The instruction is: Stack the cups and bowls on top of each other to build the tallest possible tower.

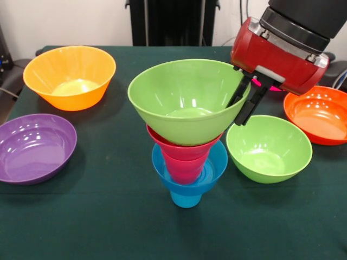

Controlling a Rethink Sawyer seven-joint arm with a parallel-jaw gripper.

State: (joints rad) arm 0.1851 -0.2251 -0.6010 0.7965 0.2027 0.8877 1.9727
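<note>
Jaws of gripper (245, 100) pinch rim of glossy lime bowl (184, 100) atop tower (187, 168).

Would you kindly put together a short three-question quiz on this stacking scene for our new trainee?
1. True or false: the gripper grips the rim of the lime green bowl topping the tower.
2. Which lies at the tower's very bottom? A) purple bowl B) sky-blue cup C) orange bowl
3. How many lime green bowls are visible?

Key: 1 true; 2 B; 3 two, the second resting on the table.
</note>
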